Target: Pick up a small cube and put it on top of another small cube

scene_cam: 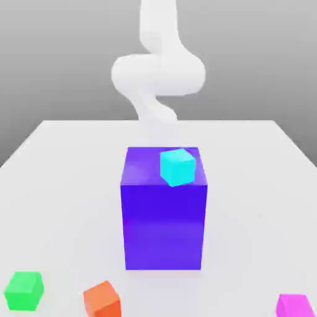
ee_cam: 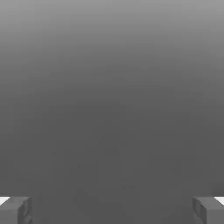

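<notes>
The small magenta-pink cube rests on the white table at the front, on the exterior view's right, partly cut off by the picture's edge. A small cyan cube sits on top of a large blue-violet block in the middle of the table. A small green cube and a small orange cube lie at the front on the exterior view's left. My white arm rises behind the block. In the hand view my gripper is open, its grey fingertips wide apart with nothing between them, facing plain grey.
The large blue-violet block stands tall in the table's centre, between the arm and the front cubes. The table's front edge runs close to the three small cubes.
</notes>
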You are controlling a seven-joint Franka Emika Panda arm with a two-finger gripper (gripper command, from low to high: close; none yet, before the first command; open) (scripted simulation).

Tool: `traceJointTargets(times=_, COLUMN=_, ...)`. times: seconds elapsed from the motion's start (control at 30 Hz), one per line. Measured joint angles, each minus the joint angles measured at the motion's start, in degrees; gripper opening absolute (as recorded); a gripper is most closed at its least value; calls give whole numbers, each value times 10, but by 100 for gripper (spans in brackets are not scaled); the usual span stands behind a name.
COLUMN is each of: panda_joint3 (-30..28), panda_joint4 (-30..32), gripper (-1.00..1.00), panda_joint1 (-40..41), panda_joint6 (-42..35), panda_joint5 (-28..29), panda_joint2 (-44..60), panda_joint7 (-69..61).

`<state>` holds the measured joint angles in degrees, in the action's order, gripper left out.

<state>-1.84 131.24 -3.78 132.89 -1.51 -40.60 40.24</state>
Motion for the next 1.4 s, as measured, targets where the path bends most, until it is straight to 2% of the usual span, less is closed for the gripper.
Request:
traceJointTargets(times=0.33, panda_joint3=-48, panda_joint4=-22, gripper=0, panda_joint1=-124, panda_joint6=44, panda_joint5=-75, panda_joint2=213, panda_joint7=-236)
traceJointTargets(times=0.63, panda_joint3=-34, panda_joint4=-41, gripper=0, panda_joint1=-189, panda_joint6=84, panda_joint5=-117, panda_joint2=398, panda_joint7=-427)
traceJointTargets(times=0.8, panda_joint3=-18, panda_joint4=-50, gripper=0, panda_joint1=-207, panda_joint6=113, panda_joint5=-102, panda_joint2=496, panda_joint7=-507)
traceJointTargets(times=1.07, panda_joint3=-4, panda_joint4=-63, gripper=0, panda_joint1=-242, panda_joint6=165, panda_joint5=-14, panda_joint2=643, panda_joint7=-586)
traceJointTargets(times=1.17, panda_joint3=-1, panda_joint4=-75, gripper=0, panda_joint1=-243, panda_joint6=208, panda_joint5=-8, panda_joint2=705, panda_joint7=-593)
traceJointTargets(times=1.2, panda_joint3=0, panda_joint4=-80, gripper=-100, panda_joint1=-242, panda_joint6=223, panda_joint5=-8, panda_joint2=725, panda_joint7=-594)
traceJointTargets(times=1.4, panda_joint3=1, panda_joint4=-82, gripper=-100, panda_joint1=-242, panda_joint6=229, panda_joint5=-9, panda_joint2=735, panda_joint7=-595)
